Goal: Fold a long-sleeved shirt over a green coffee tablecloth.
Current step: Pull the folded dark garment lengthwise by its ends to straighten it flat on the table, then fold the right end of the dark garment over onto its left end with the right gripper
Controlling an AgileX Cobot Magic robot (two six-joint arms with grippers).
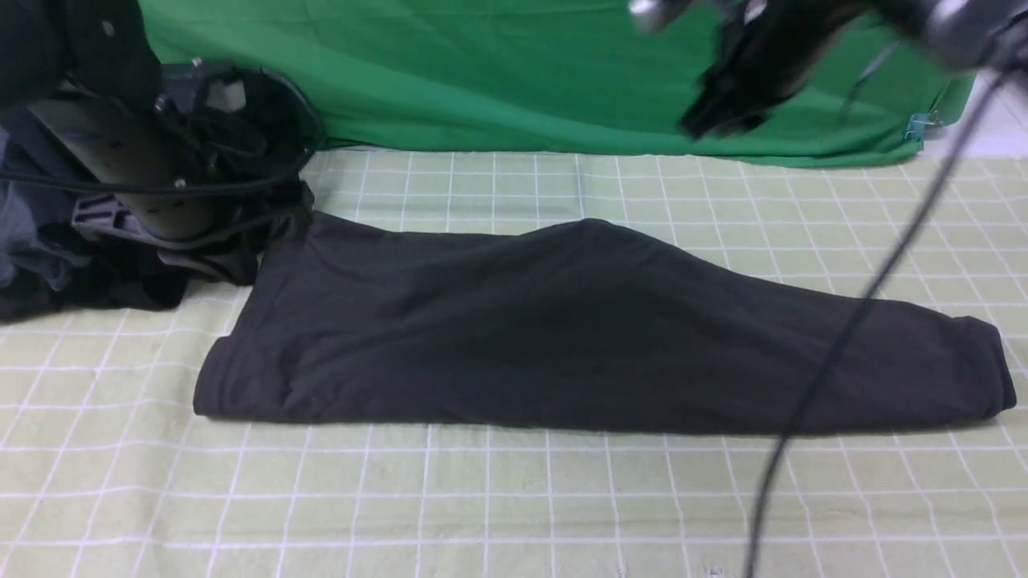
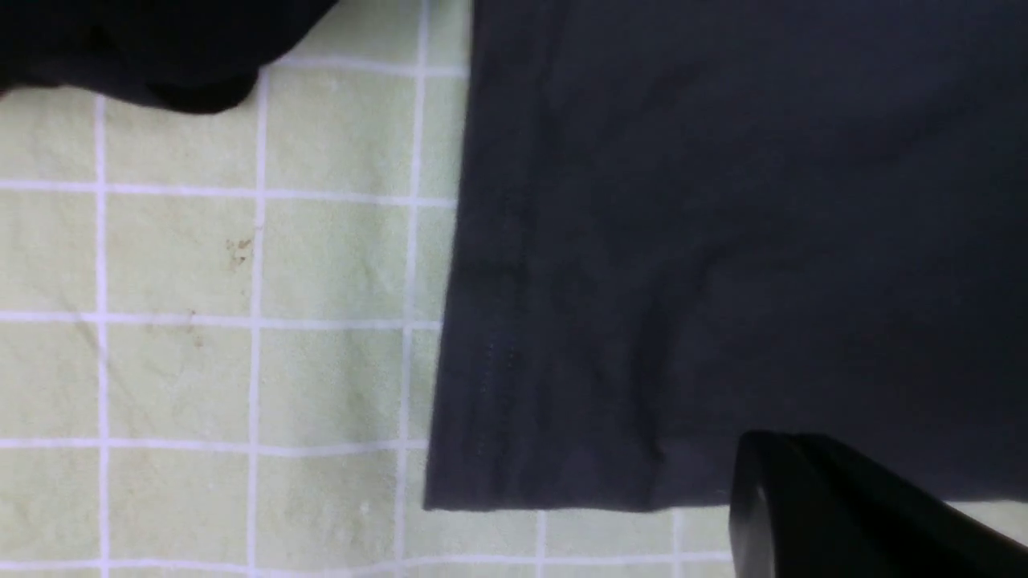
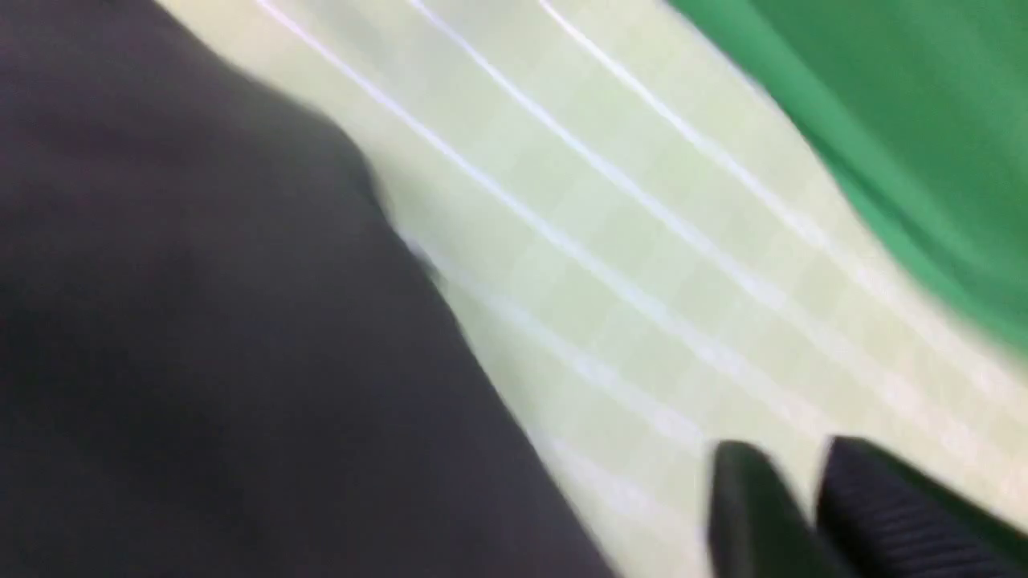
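The long-sleeved shirt [image 1: 562, 321] lies folded into a long dark charcoal band across the green coffee tablecloth [image 1: 482, 498], with no print showing. My left gripper [image 2: 771, 449] is shut and holds nothing, its tips over the shirt [image 2: 723, 241] near a hem corner at the shirt's left end. My right gripper [image 1: 715, 112] is raised high at the back, right of centre, blurred. In the right wrist view its fingertips [image 3: 791, 461] stand slightly apart and bare above the tablecloth [image 3: 642, 241], beside the shirt [image 3: 201, 321].
A plain vivid green backdrop cloth [image 1: 522, 72] hangs along the far edge. A heap of darker garments [image 1: 48, 273] sits under my left arm at the far left. A black cable [image 1: 843, 345] hangs across the right side of the front view.
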